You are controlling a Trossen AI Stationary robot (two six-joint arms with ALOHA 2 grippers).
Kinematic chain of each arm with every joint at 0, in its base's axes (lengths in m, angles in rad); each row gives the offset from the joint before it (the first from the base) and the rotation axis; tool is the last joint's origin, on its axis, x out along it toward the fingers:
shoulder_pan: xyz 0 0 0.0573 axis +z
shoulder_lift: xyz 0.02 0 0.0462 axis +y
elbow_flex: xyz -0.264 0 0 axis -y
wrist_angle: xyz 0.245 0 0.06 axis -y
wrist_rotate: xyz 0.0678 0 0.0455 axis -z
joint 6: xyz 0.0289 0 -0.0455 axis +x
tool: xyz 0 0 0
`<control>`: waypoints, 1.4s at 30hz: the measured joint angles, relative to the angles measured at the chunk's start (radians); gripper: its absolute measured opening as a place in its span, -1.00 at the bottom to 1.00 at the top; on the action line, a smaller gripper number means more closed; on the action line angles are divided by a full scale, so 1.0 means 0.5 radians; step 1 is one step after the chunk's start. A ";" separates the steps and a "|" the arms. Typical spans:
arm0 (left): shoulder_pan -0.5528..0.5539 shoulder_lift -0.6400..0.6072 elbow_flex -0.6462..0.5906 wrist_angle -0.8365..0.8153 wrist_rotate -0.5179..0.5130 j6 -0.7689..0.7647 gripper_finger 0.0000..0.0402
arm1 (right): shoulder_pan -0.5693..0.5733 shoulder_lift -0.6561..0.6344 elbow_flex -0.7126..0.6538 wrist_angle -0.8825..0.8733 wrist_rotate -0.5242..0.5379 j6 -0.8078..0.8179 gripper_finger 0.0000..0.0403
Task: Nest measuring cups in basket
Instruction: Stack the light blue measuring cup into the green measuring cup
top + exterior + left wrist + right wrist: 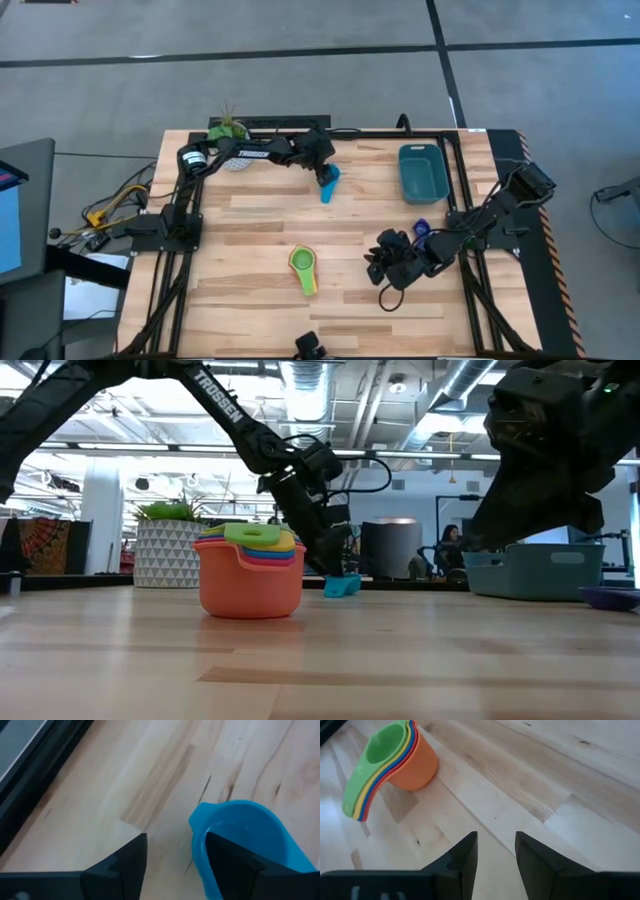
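**A:** What sits closest to the low camera?

**B:** I see the stack of cups (249, 565) first: an orange one at the bottom, with yellow, red and blue rims showing and a green one (303, 264) on top. From above it stands on the near middle of the table (250, 305), well apart from everything else.

**A:** And the right gripper?

**B:** My right gripper (385, 268) hangs well to the right of that stack. Its fingers (465, 854) are apart with only bare wood between them. A navy cup (421, 229) lies close behind that arm.

**A:** Farther back?

**B:** The left gripper (324, 176) is down at the light blue cup (329, 185), past the middle of the table. In its wrist view one finger (227, 857) is inside the bowl and the other (131, 855) outside, so the rim is between them; I cannot tell whether they pinch it. The cup rests on the wood.

**A:** The basket?

**B:** The teal basket (421, 172) sits at the far right, well apart from both grippers. A white pot with a green plant (229, 132) stands at the far left, beside the left arm.

**A:** The surroundings?

**B:** Pale wooden planks, a black frame along the edges. Beyond, an open office with ceiling pipes, and a person (447, 545) seated far behind.
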 joint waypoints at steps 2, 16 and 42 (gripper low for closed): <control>-0.001 0.000 0.000 -0.012 -0.010 0.014 -0.14 | -0.001 0.000 0.000 -0.011 0.014 0.012 -0.24; -0.006 -0.135 0.000 -0.170 -0.206 -0.071 -0.96 | 0.054 0.001 0.000 -0.018 0.021 0.164 -0.41; -1.675 -1.321 -1.003 -0.174 -1.125 -1.595 -0.99 | 0.078 0.002 0.000 0.020 0.185 0.260 -0.41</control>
